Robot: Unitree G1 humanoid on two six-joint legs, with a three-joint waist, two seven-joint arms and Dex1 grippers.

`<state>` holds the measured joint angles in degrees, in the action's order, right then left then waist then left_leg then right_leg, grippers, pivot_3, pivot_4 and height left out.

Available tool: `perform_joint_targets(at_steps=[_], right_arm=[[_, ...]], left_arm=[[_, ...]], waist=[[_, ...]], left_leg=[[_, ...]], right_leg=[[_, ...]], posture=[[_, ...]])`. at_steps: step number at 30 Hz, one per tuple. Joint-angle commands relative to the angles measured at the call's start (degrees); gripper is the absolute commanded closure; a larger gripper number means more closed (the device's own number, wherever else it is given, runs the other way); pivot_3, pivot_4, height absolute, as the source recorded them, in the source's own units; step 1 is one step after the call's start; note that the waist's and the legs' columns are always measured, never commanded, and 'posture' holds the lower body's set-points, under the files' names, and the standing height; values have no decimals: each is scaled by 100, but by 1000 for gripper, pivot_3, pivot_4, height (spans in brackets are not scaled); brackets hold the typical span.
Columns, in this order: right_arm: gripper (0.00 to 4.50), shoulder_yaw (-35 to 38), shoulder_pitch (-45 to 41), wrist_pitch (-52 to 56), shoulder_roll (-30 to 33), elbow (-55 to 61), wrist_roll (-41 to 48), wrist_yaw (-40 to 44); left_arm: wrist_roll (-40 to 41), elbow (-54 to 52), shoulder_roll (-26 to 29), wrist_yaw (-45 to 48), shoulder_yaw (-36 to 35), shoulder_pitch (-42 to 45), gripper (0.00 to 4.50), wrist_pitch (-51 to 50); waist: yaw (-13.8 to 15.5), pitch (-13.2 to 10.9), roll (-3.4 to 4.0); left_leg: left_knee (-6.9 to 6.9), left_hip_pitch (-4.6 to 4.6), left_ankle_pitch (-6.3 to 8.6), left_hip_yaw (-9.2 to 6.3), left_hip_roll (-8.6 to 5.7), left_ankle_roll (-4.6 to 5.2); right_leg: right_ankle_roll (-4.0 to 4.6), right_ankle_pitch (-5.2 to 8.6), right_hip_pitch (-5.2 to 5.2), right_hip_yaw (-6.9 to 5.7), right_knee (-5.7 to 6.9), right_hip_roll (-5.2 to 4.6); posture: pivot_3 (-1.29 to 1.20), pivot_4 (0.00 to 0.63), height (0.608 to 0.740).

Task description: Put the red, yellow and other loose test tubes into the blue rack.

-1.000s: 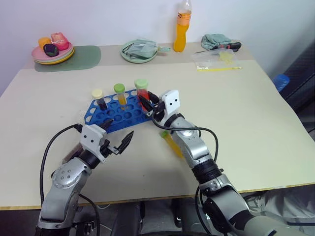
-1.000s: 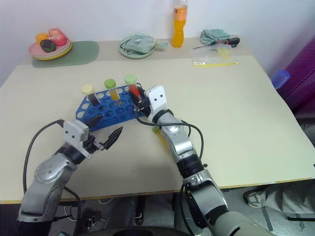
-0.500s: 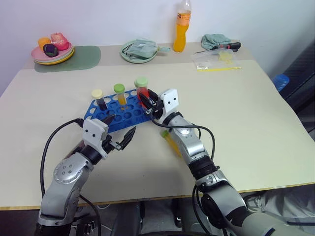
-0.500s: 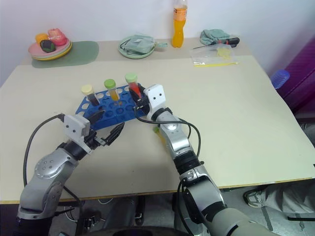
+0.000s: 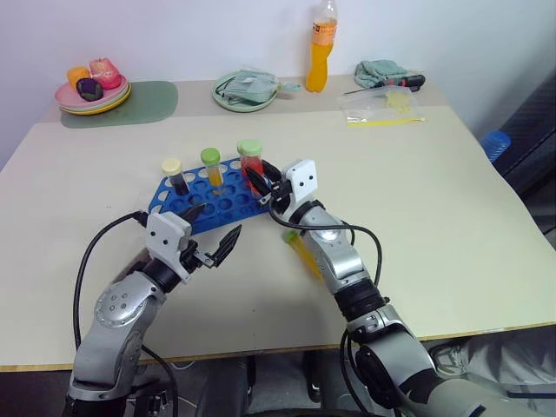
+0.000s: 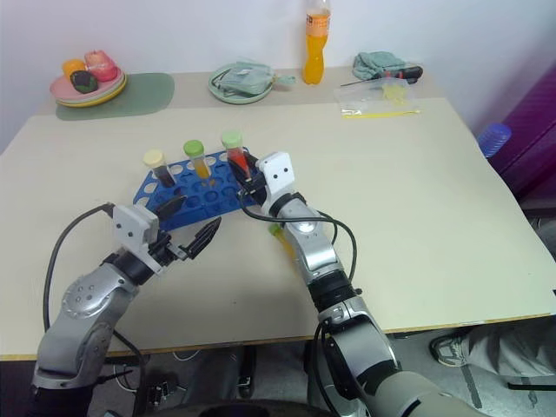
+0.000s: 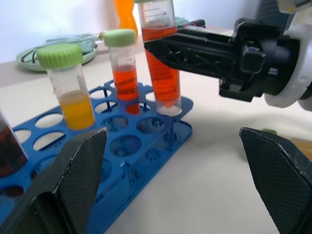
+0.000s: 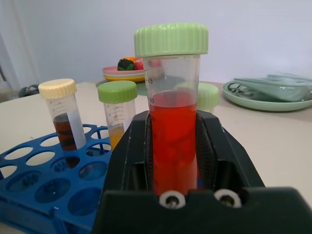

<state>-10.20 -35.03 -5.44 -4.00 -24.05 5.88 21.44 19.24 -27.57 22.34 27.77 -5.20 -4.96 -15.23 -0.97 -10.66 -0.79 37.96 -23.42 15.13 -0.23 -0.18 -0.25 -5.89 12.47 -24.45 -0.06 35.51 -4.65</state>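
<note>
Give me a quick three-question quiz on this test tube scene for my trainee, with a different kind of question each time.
1. True or false: the left tool is shut on a tube.
2. Which liquid is in the held tube in the right tool? A red, B yellow, C dark brown.
3. Fill the gap: the loose yellow tube lies on the table under the right ____.
Key: 1 false, it is open and empty; 2 A; 3 arm.
</note>
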Motion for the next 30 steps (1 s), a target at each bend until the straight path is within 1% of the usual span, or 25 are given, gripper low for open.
perform_joint_targets(at_steps=[1,9,11,12,13,14,16,17,19,21,22,23,24,26,27,28,30], right_arm=[[3747,30,8,-14,-83,121,18,21],[3747,104,-82,-51,-108,-53,56,47],[2764,131,-97,-23,-138,-27,99,71],[2422,133,-98,-26,-138,35,80,52],[1956,137,-102,-18,-131,113,58,31],[1400,145,-107,13,-117,210,44,16],[435,113,-71,280,67,711,-19,64],[435,96,-22,543,210,1072,15,167],[435,98,91,1487,676,2053,189,451],[435,153,140,2810,1334,3101,436,754],[435,194,140,3467,1648,3526,612,882],[435,240,110,4359,2068,3970,815,1014],[435,271,79,4978,2338,4259,964,1077],[435,517,-23,6524,3143,5076,1652,1433],[435,593,-121,7220,3411,5323,1949,1547],[435,648,-206,7734,3573,5481,2168,1591],[435,783,-507,8934,3482,5551,2402,1413]], left_arm=[[-13,-45,-19,54,-6,-38,0,226],[-26,37,-20,92,-5,-51,0,327],[-19,33,-21,92,-8,-69,0,342],[-15,27,-21,91,-9,-81,0,347],[-13,22,-22,89,-10,-90,0,348],[-9,12,-21,86,-10,-96,0,343],[-3,-10,-5,88,-24,-126,0,331],[6,-29,11,95,-43,-150,0,323],[44,-87,56,112,-102,-204,0,282],[86,-144,121,156,-144,-260,0,235],[111,-161,152,183,-146,-280,0,210],[134,-171,175,201,-148,-294,0,195],[145,-181,219,249,-132,-313,0,178],[47,-165,413,521,70,-342,0,211],[33,-143,484,629,159,-328,0,211],[31,-122,524,690,210,-315,0,213],[7,-42,606,835,336,-227,0,242]], waist=[[1,0,0],[2,-1,1],[3,-1,1],[1,-1,1],[-2,-1,1],[-2,-1,1],[6,-2,3],[12,-3,4],[31,-4,7],[47,-3,4],[48,-3,5],[40,-3,5],[38,-3,5],[34,-5,7],[34,-7,10],[35,-7,11],[-2,-6,10]], left_leg=[[0,-1,0,0,0,0],[0,0,0,0,0,0],[0,0,0,0,0,0],[0,0,0,0,0,0],[0,0,0,0,0,0],[0,0,0,0,0,0],[-1,0,0,0,1,0],[0,-1,0,-1,1,0],[0,-2,0,-1,0,0],[0,-5,0,-3,-3,0],[1,-5,0,-4,-4,0],[1,-5,0,-3,-4,1],[1,-5,1,-3,-3,1],[0,-4,1,-4,0,2],[-1,-4,1,-4,0,2],[-2,-5,2,-3,1,3],[-2,-5,2,-1,4,4]], right_leg=[[0,0,0,0,-1,0],[0,0,0,0,-1,0],[1,0,0,0,-1,-1],[1,0,0,0,-1,0],[1,0,0,0,-1,0],[1,0,0,0,-1,0],[0,0,0,0,0,0],[1,0,0,0,0,-1],[1,0,0,0,-1,-4],[7,4,1,0,-4,-10],[20,11,1,0,-6,-11],[23,13,2,0,-9,-12],[24,14,3,-1,-9,-12],[26,15,2,-2,-10,-11],[26,15,1,-2,-11,-11],[27,15,0,-2,-11,-12],[32,18,0,-2,-15,-11]], posture=[[0,150,740],[0,150,740],[0,150,740],[0,150,740],[0,150,740],[0,150,740],[0,150,740],[0,150,740],[0,150,740],[0,150,740],[0,150,740],[0,150,740],[0,150,740],[0,150,740],[0,150,740],[0,150,740],[0,150,740]])
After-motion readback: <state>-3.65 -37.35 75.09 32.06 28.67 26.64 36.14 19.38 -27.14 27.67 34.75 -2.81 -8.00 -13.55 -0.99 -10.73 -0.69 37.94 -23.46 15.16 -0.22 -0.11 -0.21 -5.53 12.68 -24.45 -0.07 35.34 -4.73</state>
